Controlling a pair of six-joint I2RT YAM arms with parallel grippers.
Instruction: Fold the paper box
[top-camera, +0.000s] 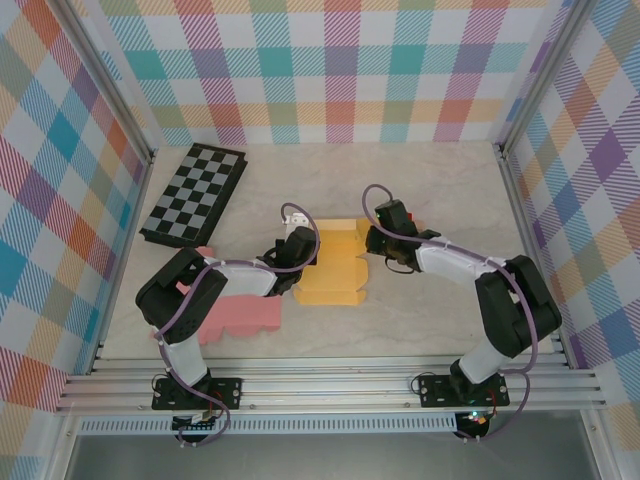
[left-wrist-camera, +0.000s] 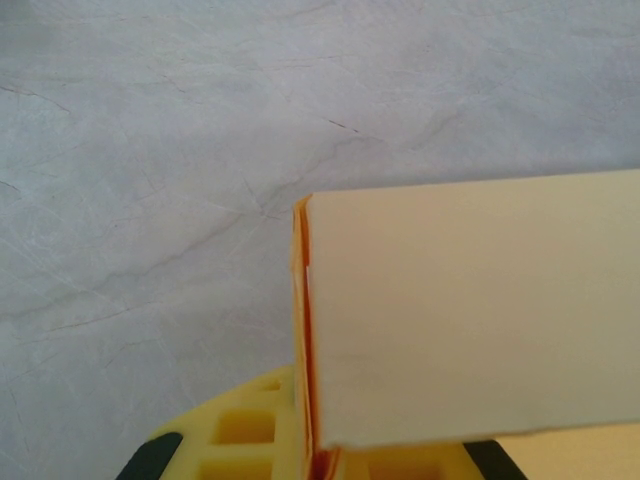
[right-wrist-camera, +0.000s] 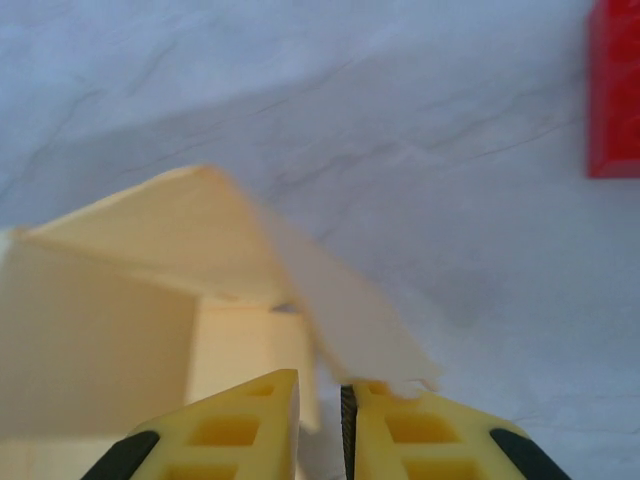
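Observation:
The paper box (top-camera: 330, 265) is a yellow-orange card, partly folded, lying in the middle of the table. My left gripper (top-camera: 300, 252) is at its left side, shut on an upright double wall of the box (left-wrist-camera: 470, 310), whose edge runs down between the fingers (left-wrist-camera: 250, 425). My right gripper (top-camera: 375, 240) is at the box's upper right corner. Its jaws (right-wrist-camera: 322, 385) stand almost together, with a pale raised flap (right-wrist-camera: 340, 310) of the box coming down between the fingertips. The inside of the box (right-wrist-camera: 100, 330) opens to their left.
A pink flat sheet (top-camera: 240, 315) lies under the left arm near the front. A folded checkerboard (top-camera: 195, 195) sits at the back left. A small red block (right-wrist-camera: 612, 90) lies just beyond the right gripper. Plaid walls enclose the table.

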